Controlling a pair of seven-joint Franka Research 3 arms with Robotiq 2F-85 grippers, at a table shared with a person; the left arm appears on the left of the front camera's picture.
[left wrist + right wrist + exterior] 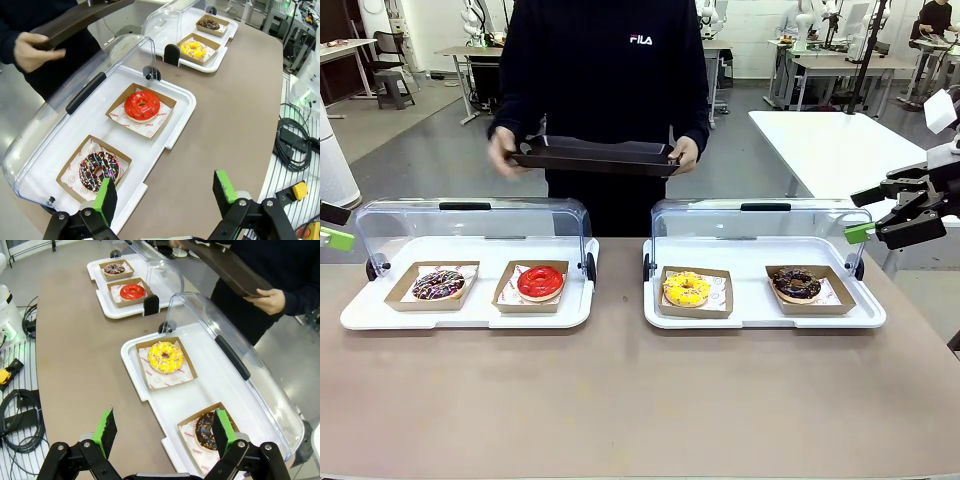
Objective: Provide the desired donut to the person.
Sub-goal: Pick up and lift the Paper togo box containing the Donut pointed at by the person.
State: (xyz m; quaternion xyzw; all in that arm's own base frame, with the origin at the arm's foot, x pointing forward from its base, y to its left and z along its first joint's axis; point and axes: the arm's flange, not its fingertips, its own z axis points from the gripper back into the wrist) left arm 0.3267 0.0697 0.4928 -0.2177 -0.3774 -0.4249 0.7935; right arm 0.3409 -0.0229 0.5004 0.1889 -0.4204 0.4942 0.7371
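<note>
Lab hall; rows of work tables (825, 62); grey floor (420, 140); loose cables (292, 145).

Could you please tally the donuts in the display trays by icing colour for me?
Chocolate: 2, the sprinkled chocolate donut and the dark chocolate donut
Red: 1, the red donut
Yellow: 1, the yellow donut
Total: 4

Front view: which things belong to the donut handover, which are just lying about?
Job: sprinkle donut, red donut, yellow donut, chocolate donut, left case, right case, person, dark tray.
Lying about: white table, stool.
</note>
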